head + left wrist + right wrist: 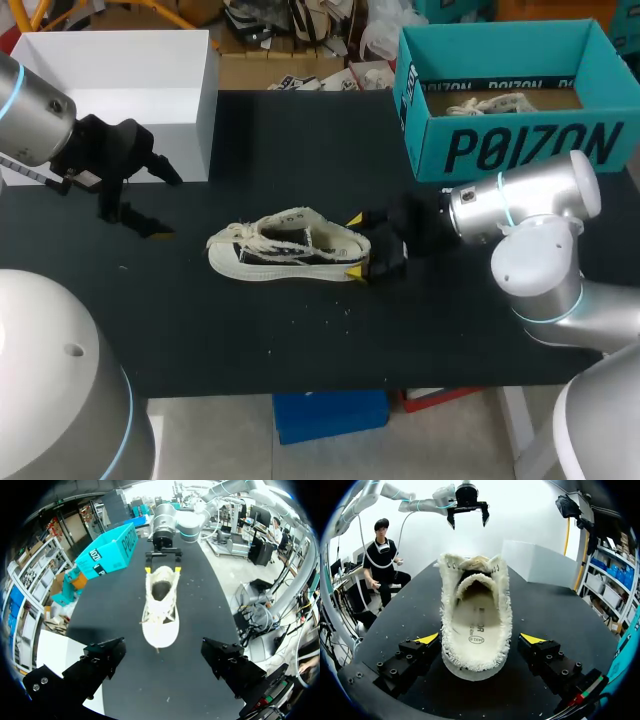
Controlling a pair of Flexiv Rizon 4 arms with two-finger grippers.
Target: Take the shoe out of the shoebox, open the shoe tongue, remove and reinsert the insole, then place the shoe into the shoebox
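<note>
A cream low-top shoe (pixel 285 250) with frayed edges lies on its sole in the middle of the black table, toe to the left. My right gripper (pixel 356 246) is open and straddles its heel; the yellow fingertips (pixel 427 639) stand just off either side of the shoe (pixel 476 620). The pale insole (pixel 472 627) lies flat inside, and the tongue arches over the front of the opening. My left gripper (pixel 165 203) hangs open some way beyond the toe, with nothing between its fingers (pixel 100 660). From there the shoe (pixel 161 605) is ahead, with the right gripper (pixel 162 570) behind it.
The teal shoebox (pixel 510 140) stands open at the back right with another pale shoe (pixel 490 103) inside. A white box (pixel 120 70) sits at the back left. Small crumbs lie on the table in front of the shoe.
</note>
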